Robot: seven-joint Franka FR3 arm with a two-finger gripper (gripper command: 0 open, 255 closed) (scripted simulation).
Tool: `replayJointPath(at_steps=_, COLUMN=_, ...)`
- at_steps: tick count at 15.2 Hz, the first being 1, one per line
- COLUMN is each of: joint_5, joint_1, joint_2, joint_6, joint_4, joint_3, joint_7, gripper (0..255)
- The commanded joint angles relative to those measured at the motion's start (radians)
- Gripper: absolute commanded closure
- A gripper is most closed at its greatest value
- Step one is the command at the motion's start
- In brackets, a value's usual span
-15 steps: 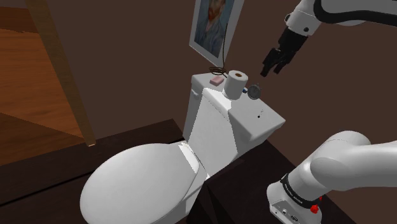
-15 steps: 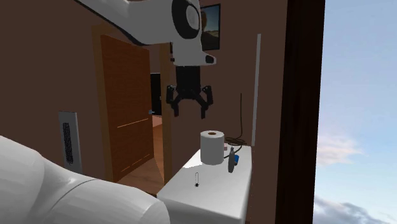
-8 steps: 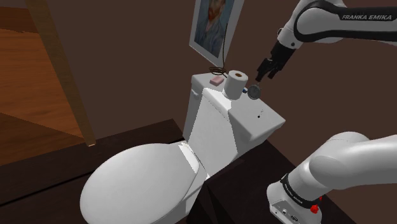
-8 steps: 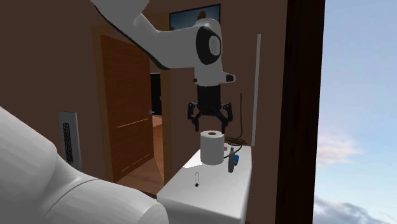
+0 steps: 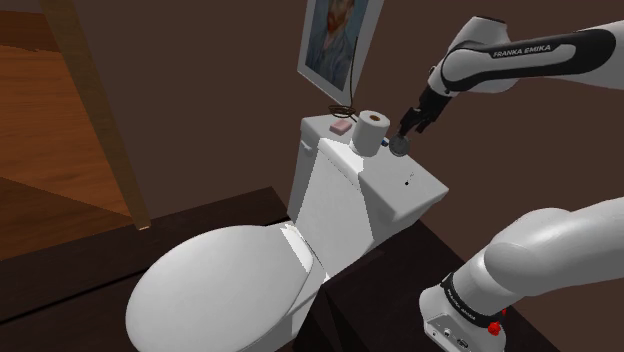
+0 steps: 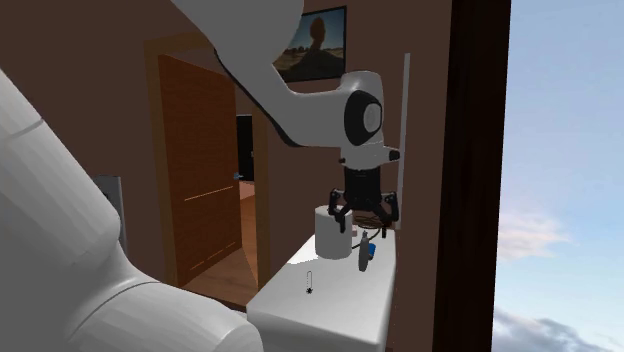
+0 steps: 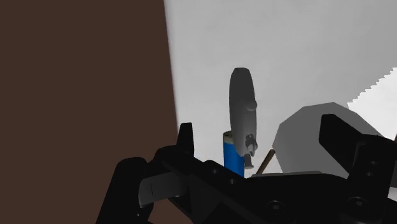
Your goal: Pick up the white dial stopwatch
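The stopwatch (image 5: 399, 146) is a grey round disc standing on edge on the white toilet tank lid (image 5: 420, 187), just beside a toilet roll. In the wrist view the stopwatch (image 7: 243, 118) shows edge-on, crown towards the hand, with a small blue object (image 7: 232, 156) next to it. My gripper (image 5: 408, 125) hangs open right above the stopwatch, close to the brown wall. In the second exterior view the gripper (image 6: 362, 222) has its fingers spread, above the stopwatch (image 6: 360, 256). In the wrist view the gripper (image 7: 261, 147) holds nothing between its fingers.
A toilet roll (image 5: 372, 130) stands upright next to the stopwatch; a pink block (image 5: 342, 128) and a dark wire loop (image 5: 343, 109) lie further along the lid. A portrait (image 5: 338, 35) hangs on the wall behind. The toilet's closed lid (image 5: 220, 290) lies below.
The arm has come down and moved towards the wall, from beyond the tank to right over the stopwatch. The fingers have stayed open.
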Motion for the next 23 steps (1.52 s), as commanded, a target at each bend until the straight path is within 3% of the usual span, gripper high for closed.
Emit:
replayJointPath(at_steps=1, joint_5=0.000, joint_1=-0.001, joint_2=0.024, joint_6=0.043, joint_4=-0.015, joint_3=-0.009, joint_7=-0.005, gripper=0)
replayJointPath(at_steps=9, joint_5=0.000, joint_1=0.000, joint_2=0.060, joint_6=0.127, joint_4=-0.064, joint_3=-0.019, joint_7=-0.010, gripper=0)
replayJointPath(at_steps=10, joint_5=0.000, joint_1=0.001, joint_2=0.060, joint_6=0.127, joint_4=-0.064, joint_3=-0.019, joint_7=-0.009, gripper=255)
replayJointPath(at_steps=19, joint_5=0.000, joint_1=0.000, joint_2=0.060, joint_6=0.127, joint_4=-0.064, joint_3=-0.019, joint_7=-0.010, gripper=255)
replayJointPath(at_steps=23, joint_5=-0.001, joint_1=0.000, joint_2=0.033, joint_6=0.066, joint_4=-0.030, joint_3=-0.012, joint_7=-0.006, gripper=255)
